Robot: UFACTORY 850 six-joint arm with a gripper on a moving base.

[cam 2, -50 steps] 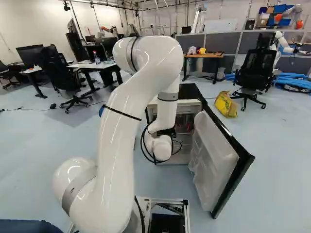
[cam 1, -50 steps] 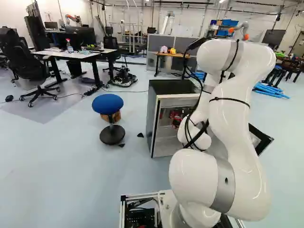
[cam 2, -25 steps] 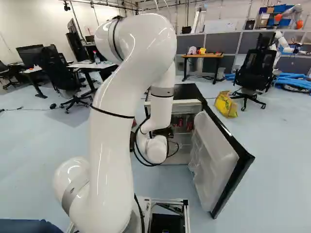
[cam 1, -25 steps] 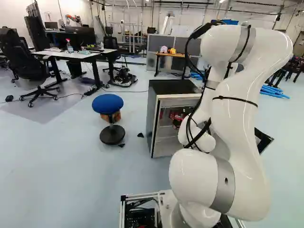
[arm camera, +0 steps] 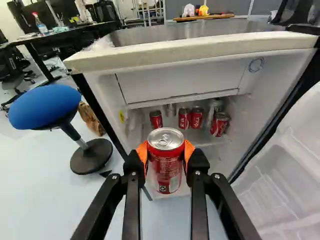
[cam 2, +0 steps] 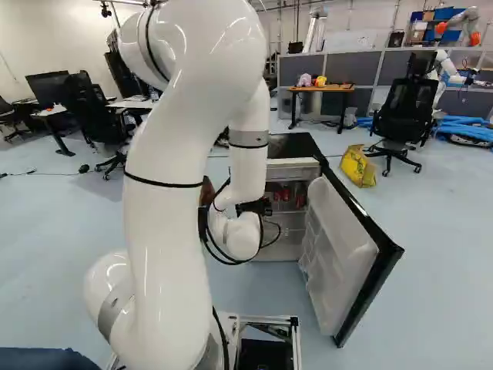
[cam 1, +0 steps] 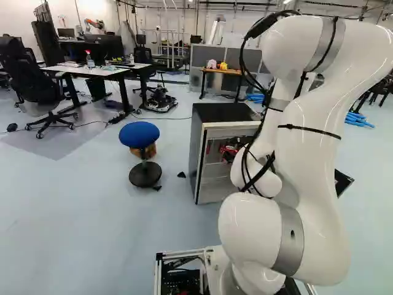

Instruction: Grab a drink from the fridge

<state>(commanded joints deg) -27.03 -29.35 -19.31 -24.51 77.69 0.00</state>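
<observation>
Drink can (arm camera: pixel 166 167): red, with a silver lid and its pull tab in place, held before the open front of the fridge (arm camera: pixel 175 86). The tool (arm camera: pixel 166 156) is closed on the can, with an orange pad (arm camera: pixel 143 153) against each side of it. The can is near upright, lid uppermost.

Clock directions from the tool take twelve o'clock as straight ahead. The fridge interior lies at twelve o'clock. A shelf (arm camera: pixel 200 136) inside it carries four red cans. The first red can (arm camera: pixel 156 119) stands at about eleven o'clock. The second red can (arm camera: pixel 184 118) and the third red can (arm camera: pixel 196 118) stand side by side, between twelve and one o'clock. The fourth red can (arm camera: pixel 219 124) is at about one o'clock and leans slightly. A clear bottle (arm camera: pixel 216 105) stands just behind it.

The fridge door (cam 2: pixel 335 239) is swung wide; it lies at three o'clock from the tool, with its moulded inner side exposed. A blue stool (arm camera: pixel 47 106) with a round black foot stands on the floor (arm camera: pixel 40 200) at ten o'clock, beside the fridge.

Clock directions from the base take twelve o'clock as straight ahead. The arm (cam 2: pixel 173 231) extends towards the fridge. A yellow bag (cam 2: pixel 358 166) lies at one o'clock, beyond the fridge door, near a black office chair (cam 2: pixel 404 116).
</observation>
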